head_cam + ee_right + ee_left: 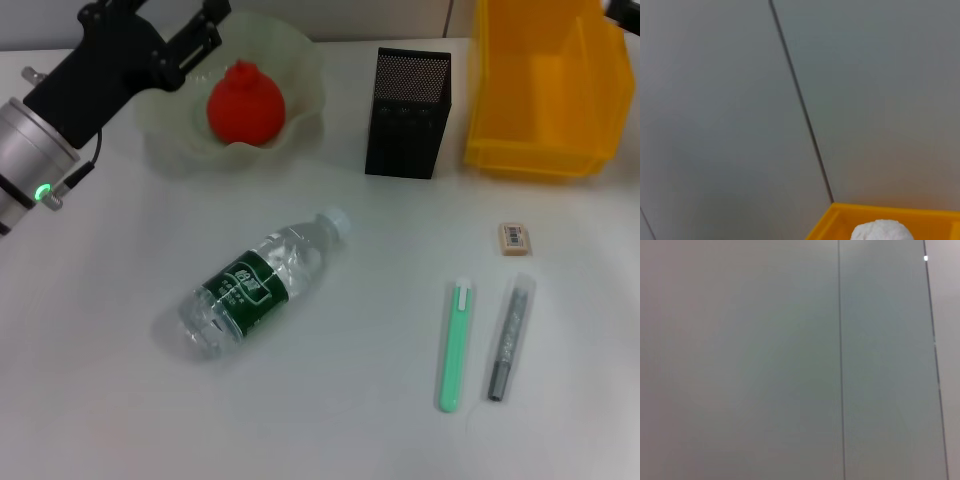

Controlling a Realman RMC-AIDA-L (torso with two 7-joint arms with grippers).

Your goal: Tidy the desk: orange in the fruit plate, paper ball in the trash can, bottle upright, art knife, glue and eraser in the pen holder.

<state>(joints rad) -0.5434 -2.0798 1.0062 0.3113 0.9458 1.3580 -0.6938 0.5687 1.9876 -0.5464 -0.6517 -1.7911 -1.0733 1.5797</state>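
Orange (245, 103) sat inside the fruit plate (300, 60), far-left area of the desk (90, 380). Left pincer (190, 35) hung over the plate's left rim, just beside the orange and not touching it; fingers looked spread, nothing between them. Left wrist view showed only a blank grey wall with seams.

Right pincer: barely a dark sliver at the head view's top right corner, above the trash can (540, 90); couldn't tell its opening from any view. Right wrist view caught the trash can's yellow rim (840, 220) with the paper ball (882, 230) held above it in the pincer.

Bottle (262, 280) was on its side mid-desk, white cap pointing toward the pen holder (408, 112), base toward the near-left. Pen holder stood upright between the plate and the trash can, apart from both.

Eraser (514, 239) lay flat on the desk, in front of the trash can, barcode label up. Nearer the front edge, green art knife (455, 345) and grey glue stick (510, 338) lay side by side, roughly parallel, close but not touching. All three were outside the pen holder.
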